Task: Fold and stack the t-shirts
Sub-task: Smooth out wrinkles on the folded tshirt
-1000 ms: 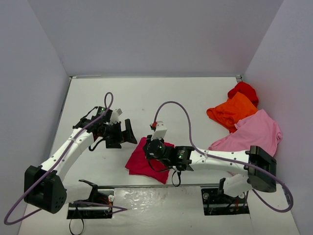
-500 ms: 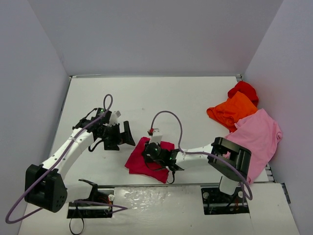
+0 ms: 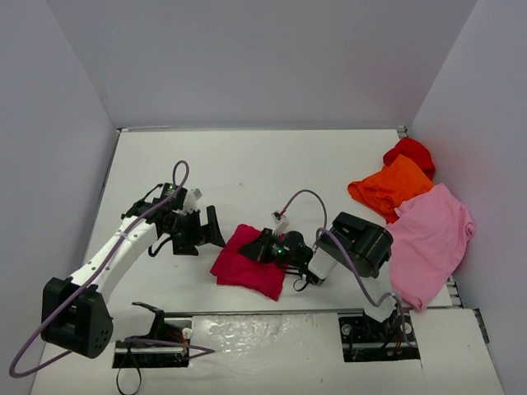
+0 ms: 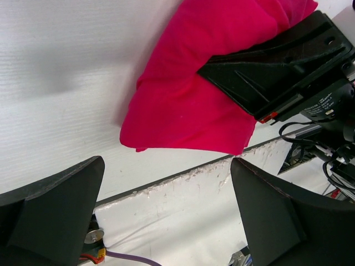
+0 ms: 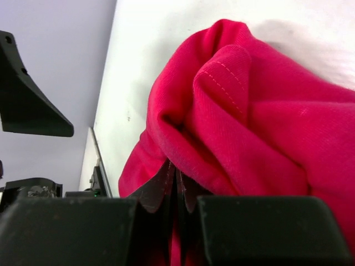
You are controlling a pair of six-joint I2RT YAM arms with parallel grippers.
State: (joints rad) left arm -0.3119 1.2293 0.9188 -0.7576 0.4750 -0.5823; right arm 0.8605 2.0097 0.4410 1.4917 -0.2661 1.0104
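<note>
A fold of the crimson-magenta t-shirt (image 3: 247, 267), bunched near the front edge of the bench (image 3: 247, 164), is pinched in the clenched right claw (image 3: 265, 245), seemingly so it can be drawn over itself. The left claw (image 3: 207, 229) is held released just beside it. The light pink t-shirt (image 3: 428, 234), orange t-shirt (image 3: 391, 188) and red t-shirt (image 3: 409, 152) are seen heaped at the right, not yet folded.
</note>
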